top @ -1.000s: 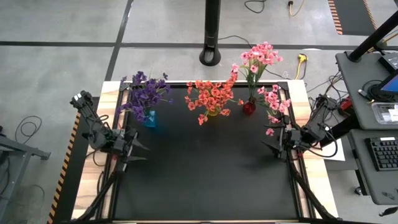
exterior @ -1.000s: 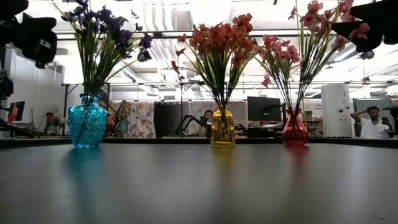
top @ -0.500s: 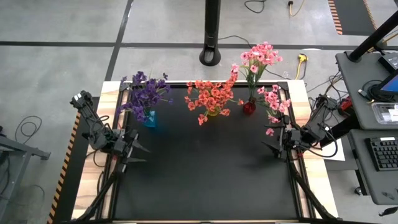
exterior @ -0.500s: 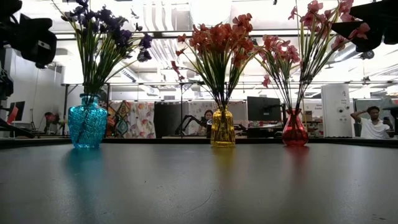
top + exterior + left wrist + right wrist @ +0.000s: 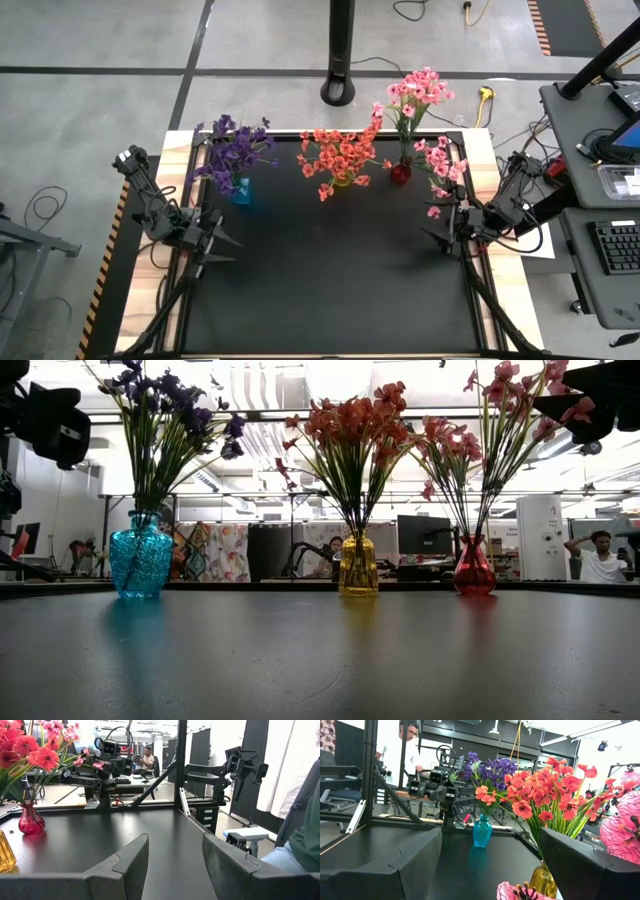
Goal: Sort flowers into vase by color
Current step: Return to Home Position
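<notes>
Bright, even overhead light; faint glare.

Seen past right gripper's (image 5: 491, 835) parted fingers: teal glass vase (image 5: 482, 831) of purple blossom sprays (image 5: 492, 770). Nearer than teal vase: amber glass vase (image 5: 543, 880) of orange-red sprays (image 5: 540, 795), pink blossoms (image 5: 620, 832).

Flowers (image 5: 340, 155) stand in three vases (image 5: 358, 565) along the table's (image 5: 330, 290) far edge.

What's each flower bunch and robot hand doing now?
Purple flowers: standing in the blue vase.
Orange flowers: standing in the yellow vase.
Pink flowers: standing in the red vase.
Left gripper: jaws open, empty, left side of table.
Right gripper: jaws open, empty, right side of table.
</notes>
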